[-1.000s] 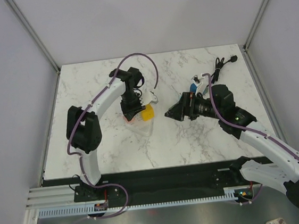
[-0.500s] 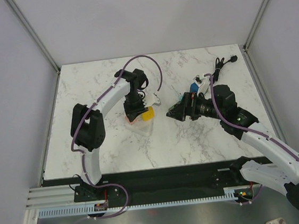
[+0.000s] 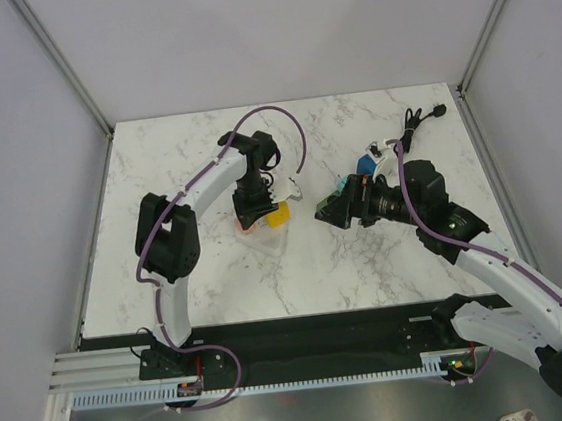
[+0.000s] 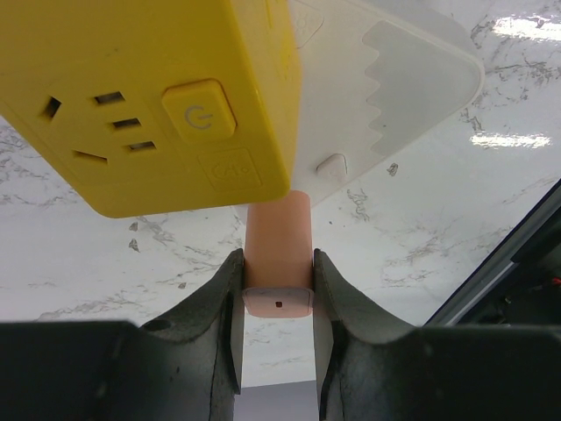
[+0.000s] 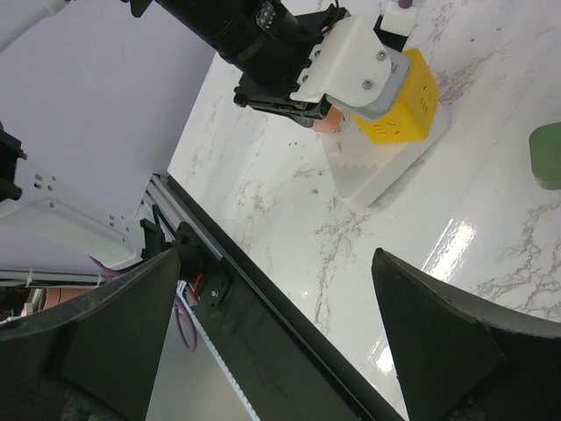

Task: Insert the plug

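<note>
Yellow socket block [image 4: 149, 96]: cube-shaped, with one face carrying a power button and a group of slot openings beside it. It stands on a white plate [image 4: 412, 79] that has a saw-toothed ridge and projects past the block on one side. A pale pink stub [image 4: 278, 250] projects from below the block and is clamped between the fingers of the left gripper [image 4: 278, 303]. A black cable [image 3: 412, 121], apparently ending in the plug [image 3: 438, 109], lies coiled well apart from the block, towards the far right corner of the worktop.

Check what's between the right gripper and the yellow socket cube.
Only bare marble table, per the top view. The right gripper is open; the left gripper clamps the peach post beside the yellow socket cube.
</note>
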